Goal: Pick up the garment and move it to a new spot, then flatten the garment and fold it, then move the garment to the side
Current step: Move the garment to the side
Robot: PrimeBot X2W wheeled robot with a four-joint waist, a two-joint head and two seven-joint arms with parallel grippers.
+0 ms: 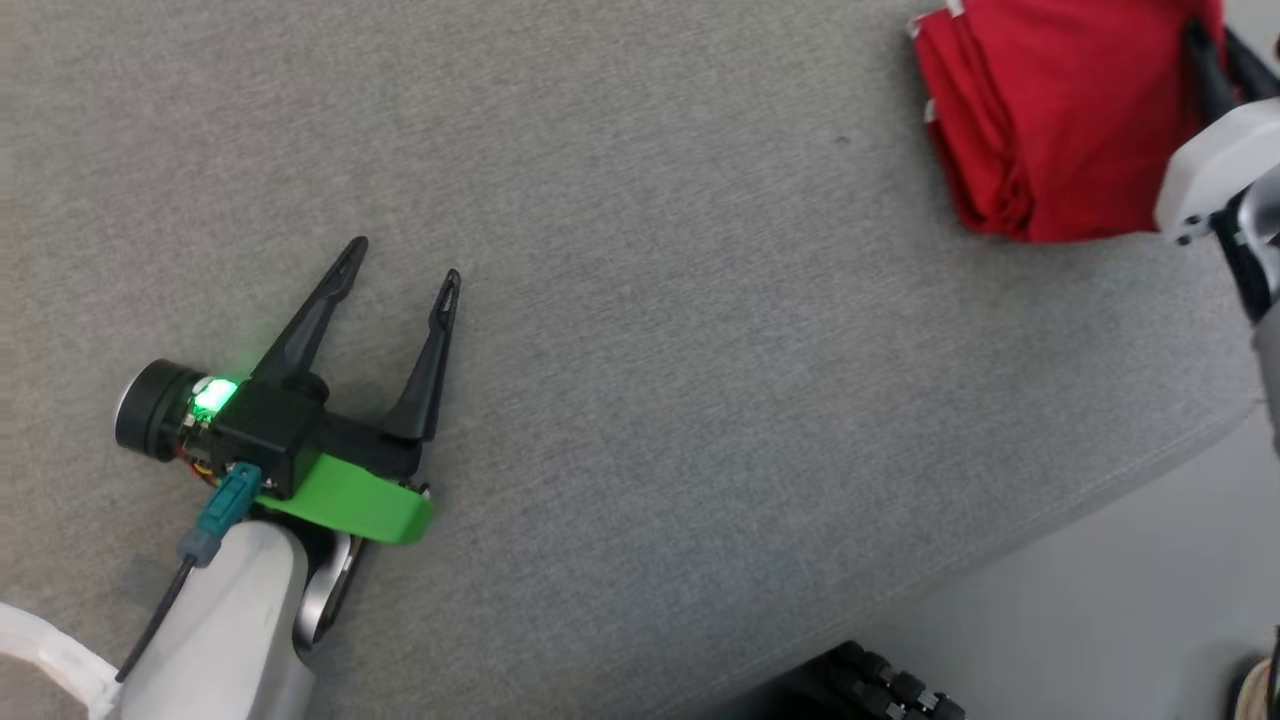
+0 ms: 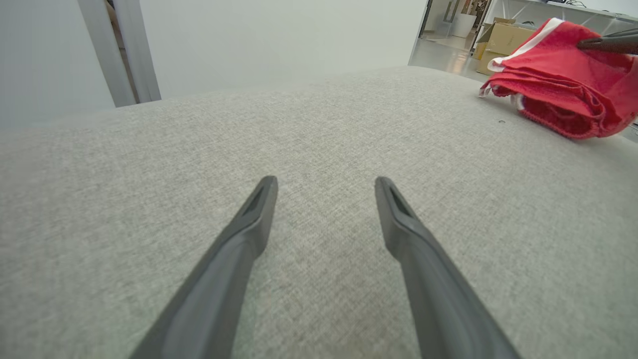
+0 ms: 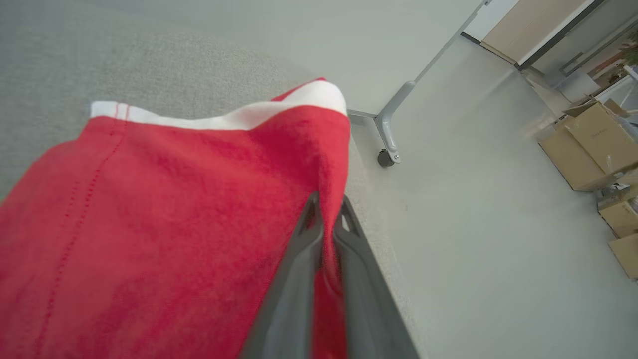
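The garment (image 1: 1040, 110) lay folded at the upper right of the head view, near the pad's (image 1: 700, 350) edge, so only the final move aside seemed unfinished. The right gripper (image 3: 327, 212) was pinched on its edge. The left gripper (image 1: 405, 262), at lower left, stood wide and empty.

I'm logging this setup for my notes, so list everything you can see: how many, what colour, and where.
Garment: one, red with white trim, folded near the padded surface's right edge.
Padded surface: one, grey fabric, beneath the garment.
Cardboard boxes: several, brown, on the floor beyond.
Castor leg: one, grey metal, on the floor beside the surface.
Left fingers: two, dark, spread open and empty above bare fabric.
Right fingers: two, dark, shut on the garment's edge.
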